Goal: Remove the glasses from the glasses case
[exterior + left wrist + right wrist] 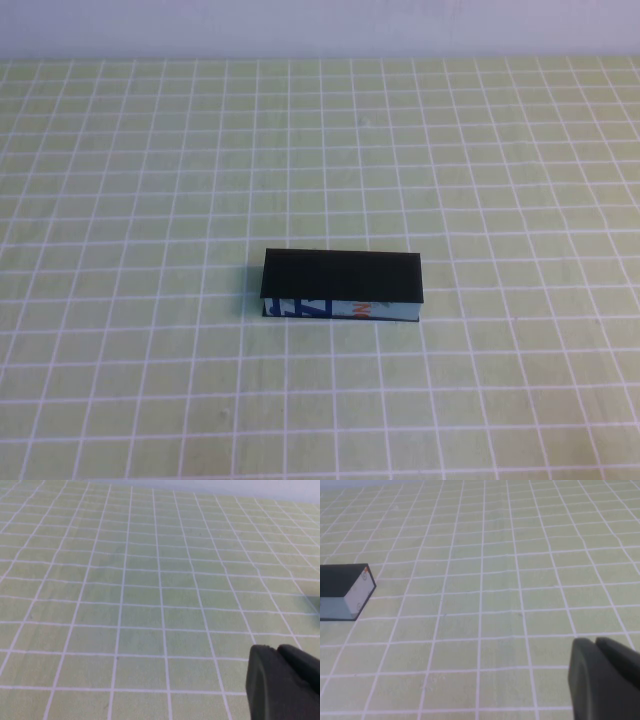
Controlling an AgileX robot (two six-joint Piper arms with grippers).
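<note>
The glasses case (342, 277), a black rectangular box, lies in the middle of the table with its flat lid up. Its blue and white printed front with an orange mark faces the near edge. The glasses are hidden. Neither arm shows in the high view. In the right wrist view, one end of the glasses case (344, 591) lies well away from my right gripper (594, 642), whose fingers are pressed together on nothing. In the left wrist view, my left gripper (276, 651) hangs shut and empty over bare cloth, with the case's end just showing at the right edge.
A light green cloth with a white grid (150, 200) covers the whole table. A pale wall (320, 25) runs along the far edge.
</note>
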